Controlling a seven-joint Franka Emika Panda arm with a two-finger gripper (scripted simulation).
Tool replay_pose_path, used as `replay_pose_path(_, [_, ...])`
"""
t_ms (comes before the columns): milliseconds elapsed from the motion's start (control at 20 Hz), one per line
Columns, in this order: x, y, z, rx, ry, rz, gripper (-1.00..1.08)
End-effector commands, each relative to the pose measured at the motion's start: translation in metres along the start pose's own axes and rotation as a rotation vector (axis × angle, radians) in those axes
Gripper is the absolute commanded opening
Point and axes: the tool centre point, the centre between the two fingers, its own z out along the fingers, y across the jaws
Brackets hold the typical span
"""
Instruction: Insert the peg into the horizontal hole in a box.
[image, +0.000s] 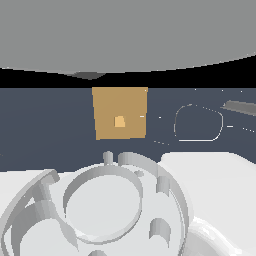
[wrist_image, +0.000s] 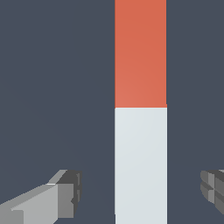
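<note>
Grasp step: the hand hangs released, fingers straddling the peg lying on the surface. Next, probably descend and clench, then carry toward the box.

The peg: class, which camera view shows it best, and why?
The wrist view. The peg fills it, orange-red joined to its pale end, between the open gripper fingers. The exterior view shows only the box and hole, no peg.
</note>
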Motion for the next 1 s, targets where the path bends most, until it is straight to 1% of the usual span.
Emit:
replay_pose_path(0, [0.000,-0.001,0.014,0.001,0.001,-0.001,1.00])
replay_pose_path(200, [0.000,-0.001,0.028,0.001,0.001,-0.001,1.00])
replay_pose_path(400, [0.000,0.001,0.030,0.001,0.001,-0.001,1.00])
replay_pose_path(450, [0.000,0.001,0.030,0.001,0.001,-0.001,-1.00])
replay_pose_path(950, [0.000,0.001,0.030,0.001,0.001,-0.001,-1.00])
